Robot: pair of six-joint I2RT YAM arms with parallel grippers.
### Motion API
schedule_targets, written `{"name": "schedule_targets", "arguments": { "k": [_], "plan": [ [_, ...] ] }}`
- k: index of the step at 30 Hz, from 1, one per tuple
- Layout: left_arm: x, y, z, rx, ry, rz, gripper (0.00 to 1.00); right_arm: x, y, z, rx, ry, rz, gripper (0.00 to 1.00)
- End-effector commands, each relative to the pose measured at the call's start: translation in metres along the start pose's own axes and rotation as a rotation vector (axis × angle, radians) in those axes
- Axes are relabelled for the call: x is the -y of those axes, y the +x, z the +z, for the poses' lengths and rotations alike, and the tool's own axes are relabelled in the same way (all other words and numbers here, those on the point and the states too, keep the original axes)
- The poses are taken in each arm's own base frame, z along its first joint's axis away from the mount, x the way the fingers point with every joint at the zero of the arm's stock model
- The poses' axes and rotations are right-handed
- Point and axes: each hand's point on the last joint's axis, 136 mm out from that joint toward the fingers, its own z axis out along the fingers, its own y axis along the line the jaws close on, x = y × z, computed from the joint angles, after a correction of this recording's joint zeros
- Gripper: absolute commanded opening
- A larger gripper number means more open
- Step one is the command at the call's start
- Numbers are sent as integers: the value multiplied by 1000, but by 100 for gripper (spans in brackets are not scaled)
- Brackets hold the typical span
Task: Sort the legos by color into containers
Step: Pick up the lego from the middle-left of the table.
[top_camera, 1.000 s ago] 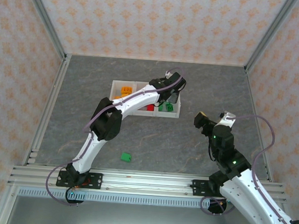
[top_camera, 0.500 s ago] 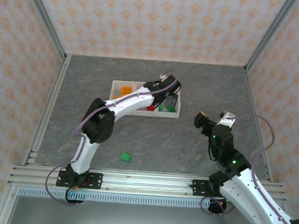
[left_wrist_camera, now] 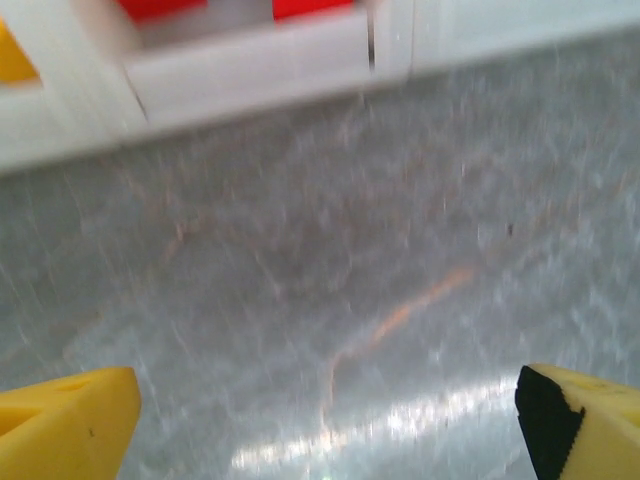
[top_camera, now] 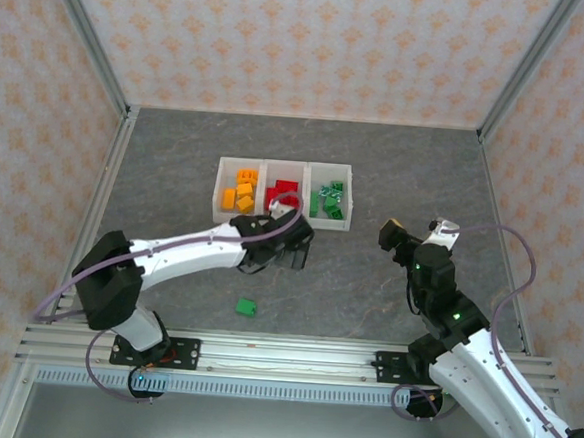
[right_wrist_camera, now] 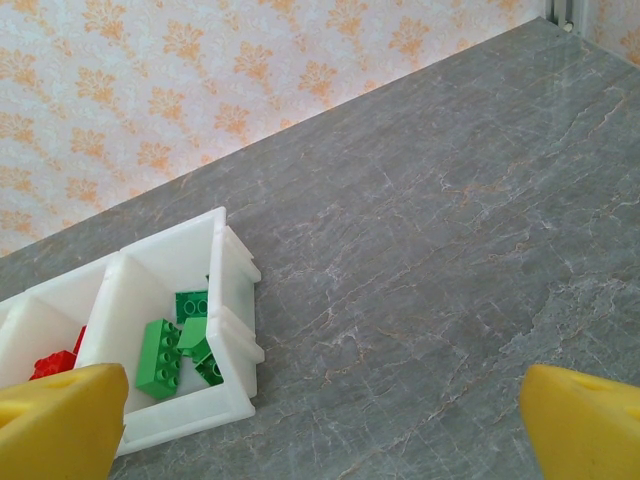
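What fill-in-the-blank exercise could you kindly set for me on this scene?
1. The brick lying loose on the table is ____.
2. The middle bin holds ____ bricks.
3. Seen from above, the orange bricks lie in the ____ bin of the row.
4. The left claw and the right claw both stand ____ and hold nothing.
Missing words: green, red, left, open.

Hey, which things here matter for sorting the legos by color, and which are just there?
Job: containers; orange legos, red legos, green legos inside them; loose green lego.
Just there: table, patterned walls, metal rail.
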Motion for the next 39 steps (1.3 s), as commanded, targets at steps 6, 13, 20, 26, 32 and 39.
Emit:
{"name": "schedule_targets", "arguments": {
  "k": [6,13,20,26,32,39],
  "plan": [
    [-34,80,-11,-125,2,-164,99,0,2,2,5,-4,18,100],
    [-42,121,-7,-208,85,-236,96,0,3,2,1,-7,17,100],
    [-49,148,6,-289,50,-218,91,0,2,2,2,-7,17,100],
    [-46,155,17,-312,48,-197,83,0,2,2,3,-6,19,100],
    [-41,152,22,-312,48,-171,73,0,3,2,3,-7,19,100],
    [-31,142,22,-285,74,-156,52,0,2,2,4,-6,20,100]
  ]
}}
